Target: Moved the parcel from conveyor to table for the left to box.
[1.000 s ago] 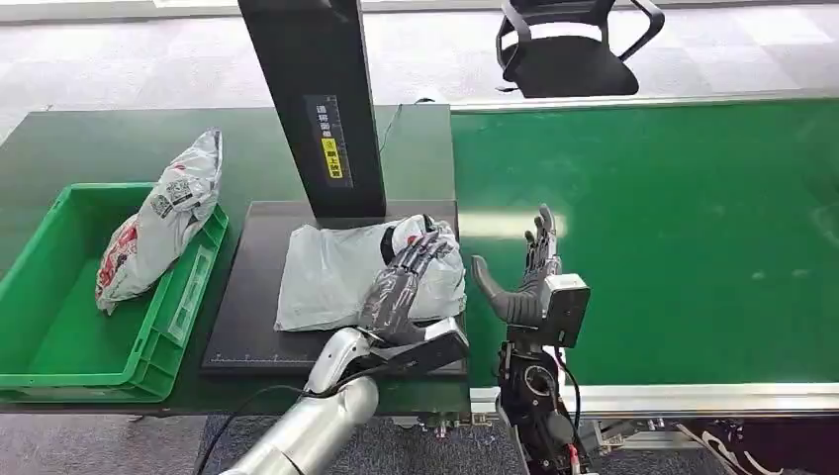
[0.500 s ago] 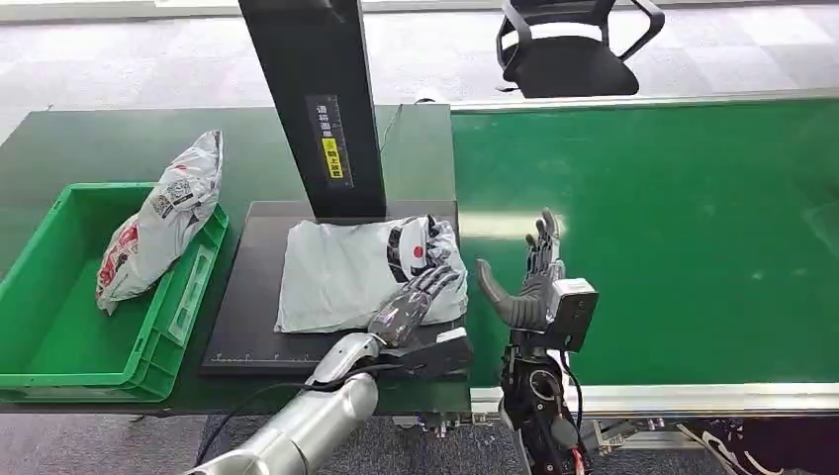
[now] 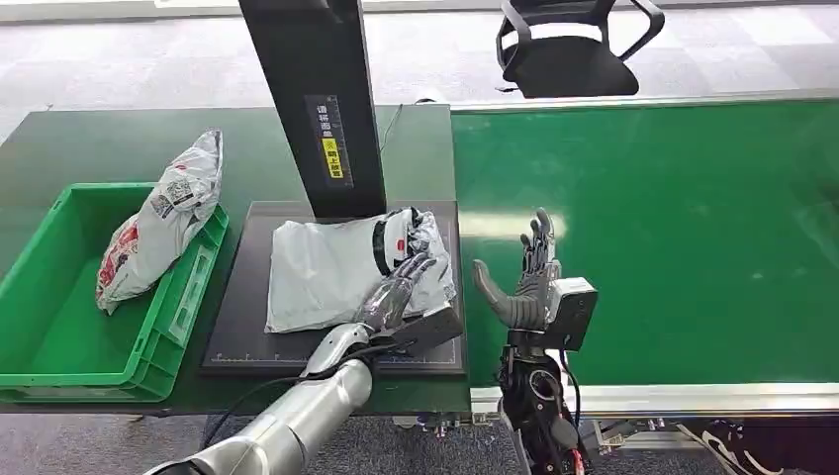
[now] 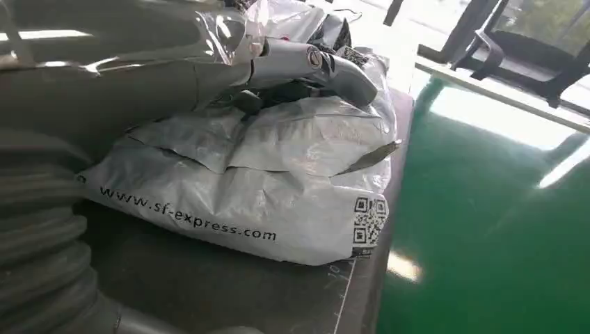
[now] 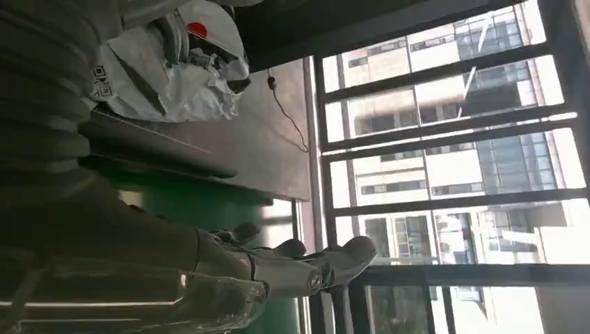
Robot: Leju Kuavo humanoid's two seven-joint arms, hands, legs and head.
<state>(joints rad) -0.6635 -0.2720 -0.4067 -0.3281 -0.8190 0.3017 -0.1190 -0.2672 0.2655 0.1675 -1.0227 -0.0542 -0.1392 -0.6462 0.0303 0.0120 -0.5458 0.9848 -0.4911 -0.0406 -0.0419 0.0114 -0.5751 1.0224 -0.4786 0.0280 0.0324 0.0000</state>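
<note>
Change: since a second ago the grey parcel [image 3: 351, 272] has slid across the black platform [image 3: 247, 317] toward the green crate, and the left hand [image 3: 393, 294] has gone with it; the right hand [image 3: 524, 282] has barely shifted.
Left hand: lies flat on the parcel's near right part, fingers [image 4: 327, 62] stretched out along the wrinkled plastic and pressing on it, not wrapped round it.
Parcel: a grey courier bag printed with a web address and a QR code [image 4: 367, 221], lying flat on the black platform under the left hand; its far right end is crumpled, with a dark band and a red dot.
Right hand: upright just right of the parcel, over the conveyor's near left edge, fingers [image 5: 334, 268] apart and holding nothing, thumb turned toward the parcel.
Beyond the left hand: a black column [image 3: 312, 99] with a yellow label rises from the platform's far edge, touching or just behind the parcel.
Left of the left hand: a green crate [image 3: 40, 327] on the dark green table [image 3: 89, 148], with a second grey parcel [image 3: 158, 218] leaning over its far right wall.
Right of both hands: the green conveyor belt [image 3: 673, 228].
Far side: a black office chair [image 3: 569, 49] on a tiled floor.
</note>
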